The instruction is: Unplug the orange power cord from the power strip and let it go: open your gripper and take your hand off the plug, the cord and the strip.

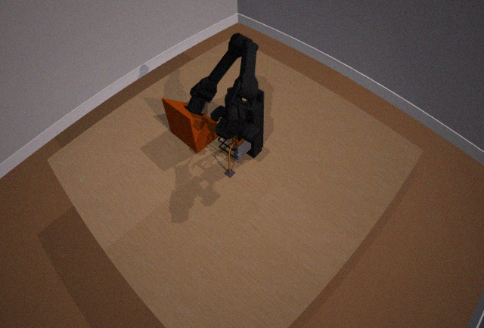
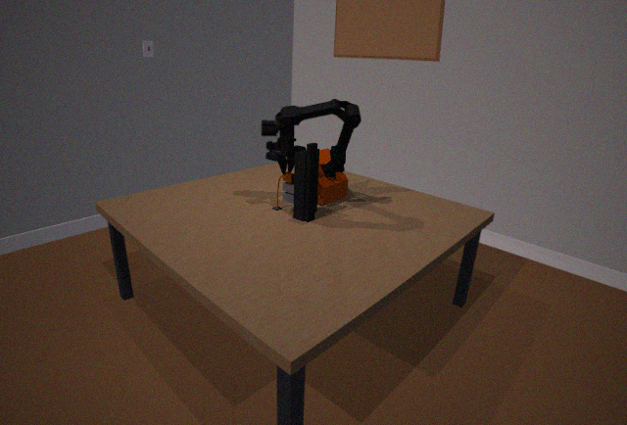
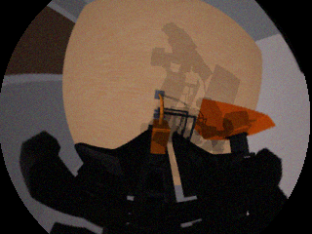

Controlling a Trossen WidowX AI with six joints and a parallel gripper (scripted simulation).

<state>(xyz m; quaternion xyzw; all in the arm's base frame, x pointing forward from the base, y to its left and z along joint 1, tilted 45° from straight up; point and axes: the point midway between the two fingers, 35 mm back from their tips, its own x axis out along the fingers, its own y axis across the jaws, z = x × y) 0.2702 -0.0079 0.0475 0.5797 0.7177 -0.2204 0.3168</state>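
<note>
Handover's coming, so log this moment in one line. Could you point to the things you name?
jaws: partly open, at plug point(image 1: 237, 142) point(image 2: 288, 177) point(image 3: 160, 141) | plug: on gray strip point(image 1: 243, 148) point(image 2: 288, 191) | cord point(image 1: 229, 158) point(image 2: 277, 192) point(image 3: 162, 104): arching down | unplugging: pending

Boxy orange plug point(image 1: 237, 142) point(image 2: 288, 177) point(image 3: 159, 139) near grey block point(image 1: 243, 150) point(image 2: 288, 193) point(image 3: 156, 113); orange cord point(image 1: 229, 159) point(image 2: 277, 192) point(image 3: 162, 107) curves down to dark plate point(image 1: 229, 173) point(image 2: 276, 208) point(image 3: 159, 93).

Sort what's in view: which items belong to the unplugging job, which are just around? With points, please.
Job:
- orange plug point(image 1: 237, 143) point(image 2: 288, 177) point(image 3: 159, 140)
- orange cord point(image 1: 229, 158) point(image 2: 277, 192) point(image 3: 162, 106)
- gripper point(image 2: 287, 172)

Just around:
- orange wedge-like block point(image 1: 180, 127) point(image 2: 334, 191) point(image 3: 221, 119)
- cork-coloured wall board point(image 2: 390, 16)
- wall switch plate point(image 2: 147, 49)

Can't tell: which of the grey or black parts is the power strip.
</note>
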